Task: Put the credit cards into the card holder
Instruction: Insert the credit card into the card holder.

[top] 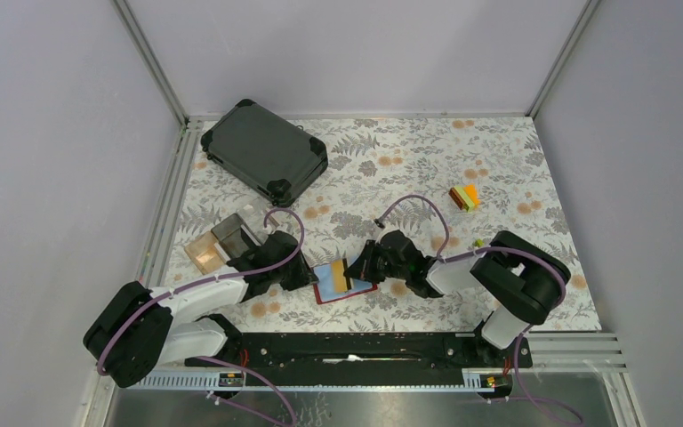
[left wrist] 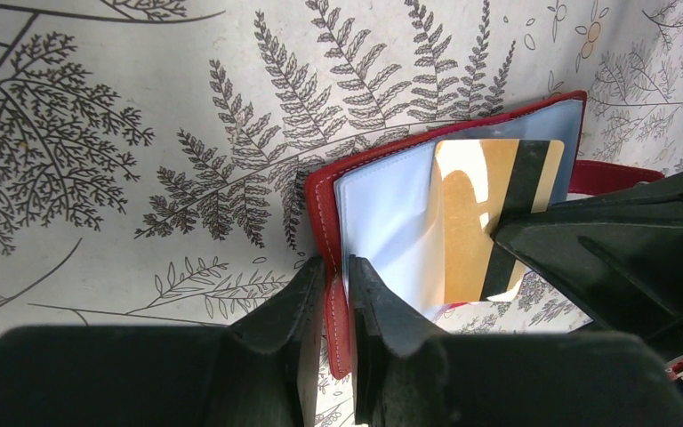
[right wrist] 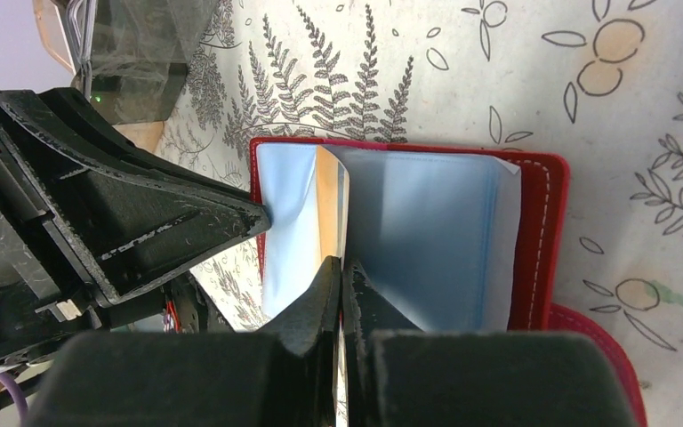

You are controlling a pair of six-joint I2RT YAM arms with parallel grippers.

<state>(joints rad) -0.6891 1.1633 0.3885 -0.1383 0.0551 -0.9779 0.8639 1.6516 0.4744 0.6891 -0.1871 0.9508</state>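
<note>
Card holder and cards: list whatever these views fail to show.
- Gold card: how deep it sits in the card holder; left wrist view, the right end effector gripping it covers its end.
- Card's print: lost in glare, same view.
- Sleeves: cloudy plastic hides what they already hold, right wrist view.
- Clear box contents: too small, top view.
- Snap tab: mostly behind the right end effector, left wrist view.
</note>
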